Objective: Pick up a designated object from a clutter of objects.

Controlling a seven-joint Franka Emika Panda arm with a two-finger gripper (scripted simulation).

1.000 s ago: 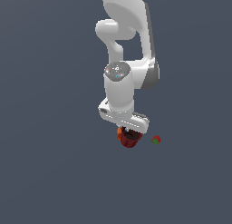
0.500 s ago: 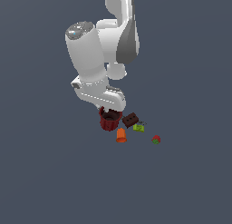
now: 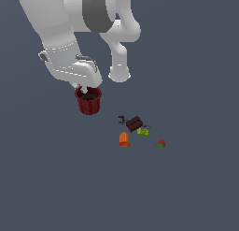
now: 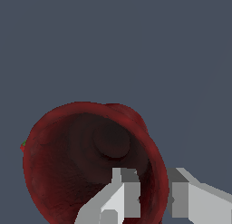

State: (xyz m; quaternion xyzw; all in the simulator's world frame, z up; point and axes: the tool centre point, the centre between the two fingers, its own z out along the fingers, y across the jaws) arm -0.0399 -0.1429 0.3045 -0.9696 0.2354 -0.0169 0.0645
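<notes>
The end effector [image 3: 86, 91] is closed on the rim of the dark red cup [image 3: 88, 102], one finger [image 4: 118, 198] inside the bowl and the other against the outer wall, so the wall of the cup is pinched between them, as the wrist view shows plainly. The cup hangs directly below the end effector, mouth up, its ribbed sides tapering downward, so its long axis runs roughly in line with the fingers and close to upright, perhaps slightly tilted. In the exterior view it appears well apart from the rest of the clutter, up and toward that view's left, and it appears to be raised off the worktop [image 3: 186, 192], though no shadow confirms the height. Left behind are the orange cylinder [image 3: 124, 140], the dark brown block [image 3: 134, 124], the lime-green piece [image 3: 143, 131] touching or just beside the block, a thin dark piece [image 3: 122, 119] and the small red-green berry [image 3: 160, 143] farthest to the exterior view's right. Judging by this, the pick is essentially made; what remains turns on keeping the cup hanging straight under the rim grip, since a one-wall pinch could let it swing or slip.
</notes>
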